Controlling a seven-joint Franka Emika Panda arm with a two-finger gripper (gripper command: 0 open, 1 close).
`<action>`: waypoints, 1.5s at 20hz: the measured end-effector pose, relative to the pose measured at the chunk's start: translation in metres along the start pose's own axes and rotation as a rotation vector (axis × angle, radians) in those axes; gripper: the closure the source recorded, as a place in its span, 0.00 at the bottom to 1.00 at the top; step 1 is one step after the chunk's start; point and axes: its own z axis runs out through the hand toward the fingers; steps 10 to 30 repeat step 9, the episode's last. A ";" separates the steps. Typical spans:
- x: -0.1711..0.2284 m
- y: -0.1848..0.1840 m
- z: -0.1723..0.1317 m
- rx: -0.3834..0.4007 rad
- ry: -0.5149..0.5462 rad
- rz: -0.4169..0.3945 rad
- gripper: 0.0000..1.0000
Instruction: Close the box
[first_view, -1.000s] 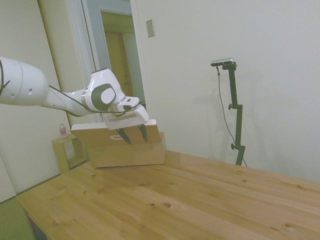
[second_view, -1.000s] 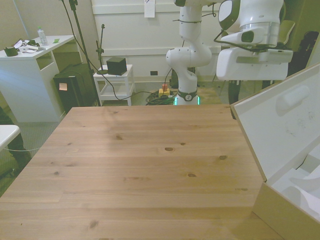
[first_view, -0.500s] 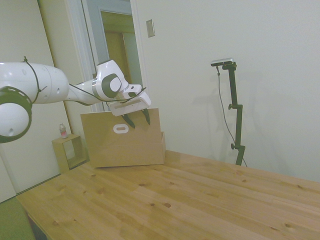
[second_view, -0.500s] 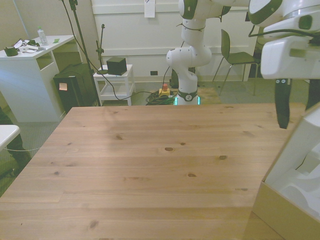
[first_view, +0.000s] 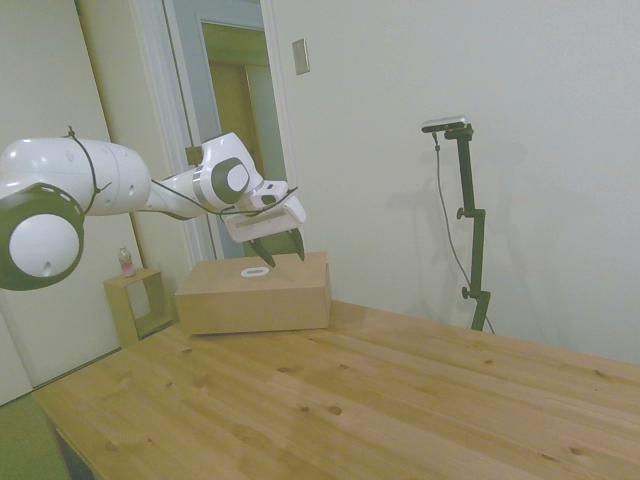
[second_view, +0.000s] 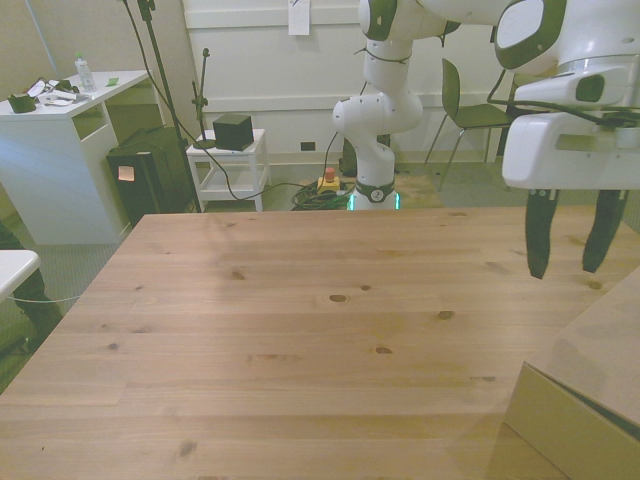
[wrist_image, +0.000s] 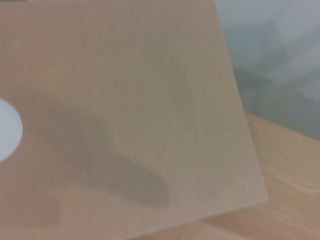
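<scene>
Setting: pale-walled room with an open doorway behind; long wooden table (first_view: 380, 390), knotty pine boards, most of its top bare.

Item 1. The box (first_view: 255, 295): tan cardboard, rectangular, standing at the table's far end in the side view and cut off at the near right corner in the front view (second_view: 590, 400). Lid lies nearly flat over the body, its small oval white mark (first_view: 252, 270) facing up. A dark gap shows along the visible front edge, so the flap appears not quite fully down; judged very nearly closed.

Item 2. The gripper (first_view: 282, 250): white housing, two dark fingers pointing down, jaws apart with nothing between them. Tips sit at the lid's back edge, just above or barely touching it; contact cannot be settled. In the front view (second_view: 566, 262) the fingers hang over the box's far side. This suits a downward press on a flap too broad to pinch.

Item 3. Wrist view: plain lid surface (wrist_image: 125, 100) close up, blurred, a finger shadow across it.

Item 4. Small open wooden cube shelf (first_view: 136, 305): left of the box, off the table, unused.
</scene>
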 end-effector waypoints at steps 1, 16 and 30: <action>-0.009 0.007 -0.005 -0.013 -0.013 0.016 0.00; -0.082 0.102 -0.018 -0.119 -0.169 0.204 0.00; -0.082 0.102 -0.018 -0.119 -0.169 0.204 0.00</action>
